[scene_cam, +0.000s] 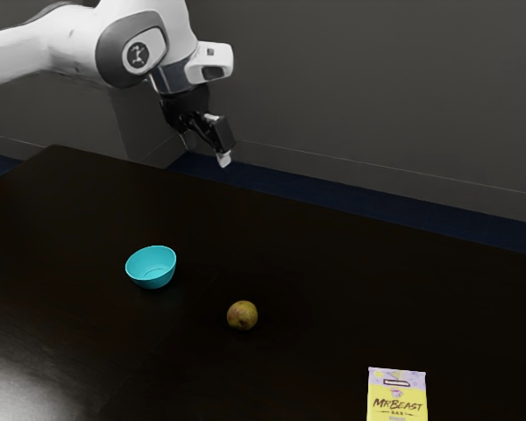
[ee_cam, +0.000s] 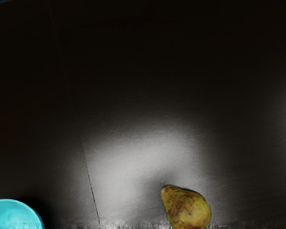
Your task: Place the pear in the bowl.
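Clearly the step in hand is the approach: the gripper [scene_cam: 215,147] hangs high in the upper left part of the exterior view, well above the table [scene_cam: 333,289], while the pear [scene_cam: 243,316] lies on the tabletop just below and a little left of that view's middle. Whether the jaws are parted or closed I cannot tell from the pictures; the pear, at any rate, is out of their grasp. To do this well, I would bring the hand over the pear before dropping low, make sure the jaws are parted wide enough, then turn them to close across the rounded belly. The narrow neck would make a poor hold, since its taper could let the fruit squirt free or swivel. A straight, slow descent should help, as a sideways nudge might set it rolling. The grip wants to be firm but gentle, and the lift high enough to clear the rim of the blue bowl [scene_cam: 151,267], which sits up and to the left of the pear in the exterior view, well apart from it. The packaged bar [scene_cam: 397,396] at the lower right of that view seems out of the way. As for looks, the pear is yellow-green, mottled with brown blotches, plump at one end and drawn in at the other to a short dark stem, and it lies on its side.
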{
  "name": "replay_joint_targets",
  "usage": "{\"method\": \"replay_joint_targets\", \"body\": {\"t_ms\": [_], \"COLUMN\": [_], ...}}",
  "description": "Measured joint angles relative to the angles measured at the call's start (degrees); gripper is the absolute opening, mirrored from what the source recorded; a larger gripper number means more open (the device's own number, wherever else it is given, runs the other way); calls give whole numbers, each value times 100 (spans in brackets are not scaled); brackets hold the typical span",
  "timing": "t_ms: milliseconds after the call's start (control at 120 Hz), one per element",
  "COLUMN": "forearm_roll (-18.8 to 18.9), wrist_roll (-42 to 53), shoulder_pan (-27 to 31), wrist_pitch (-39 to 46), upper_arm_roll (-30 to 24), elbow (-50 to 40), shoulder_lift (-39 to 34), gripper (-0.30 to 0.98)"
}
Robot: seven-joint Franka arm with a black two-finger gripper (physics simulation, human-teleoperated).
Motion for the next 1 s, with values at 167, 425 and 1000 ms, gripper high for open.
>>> {"method": "replay_joint_targets", "body": {"t_ms": [167,425,1000], "forearm_roll": [45,-579,-1603], "wrist_roll": [-19,-133,-471], "shoulder_pan": [39,-57,-29], "wrist_pitch": [-184,-105,1197], "upper_arm_roll": [-3,-46,-160], "elbow": [-164,-1172,-1752], "shoulder_lift": [150,568,1648], "gripper": [69,69,69]}}
